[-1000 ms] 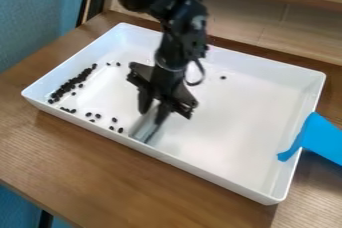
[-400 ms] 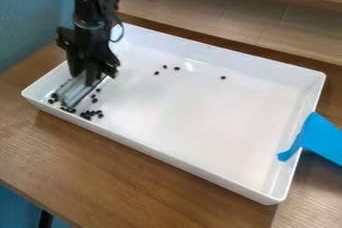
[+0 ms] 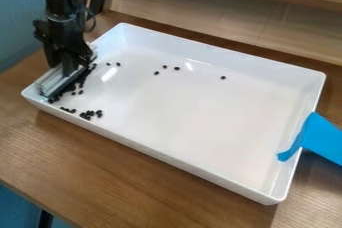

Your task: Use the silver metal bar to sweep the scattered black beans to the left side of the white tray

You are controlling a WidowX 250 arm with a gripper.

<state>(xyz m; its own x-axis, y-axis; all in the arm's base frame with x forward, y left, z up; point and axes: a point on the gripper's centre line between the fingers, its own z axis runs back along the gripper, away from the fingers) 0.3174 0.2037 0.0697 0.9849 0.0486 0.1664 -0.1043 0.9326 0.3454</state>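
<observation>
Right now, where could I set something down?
The widest bare patch in the white tray lies between the lone dark bead, the blue strip and the near wall. The table in front is bare too. The tray's opposite end is crowded: more beads, tool, pale blade.

We saw that the claw [image 3: 67,67] and its pale scraper [image 3: 56,82] had swung from the tray's [image 3: 200,117] middle to its left end, uncovering black pieces [image 3: 177,68] at upper centre, while scattered ones near the front wall had bunched at lower left.
</observation>
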